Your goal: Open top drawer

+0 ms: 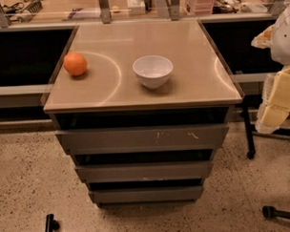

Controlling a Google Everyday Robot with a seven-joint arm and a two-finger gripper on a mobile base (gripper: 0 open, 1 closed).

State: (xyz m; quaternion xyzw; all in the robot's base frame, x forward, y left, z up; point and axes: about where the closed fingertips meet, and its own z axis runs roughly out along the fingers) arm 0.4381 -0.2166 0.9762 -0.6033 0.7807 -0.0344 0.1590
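The top drawer is the widest grey handleless front, just under the beige cabinet top, with small whitish scratches right of centre. Its front stands slightly forward of the cabinet, with a dark gap above it. My gripper shows as white and cream-yellow parts at the right edge of the view. It is beside the cabinet's right side, above the level of the drawer front and apart from it.
An orange and a white bowl sit on the cabinet top. Two narrower grey drawer fronts lie below the top drawer. A chair leg and castors stand at the right, and a black object lies on the speckled floor at the lower left.
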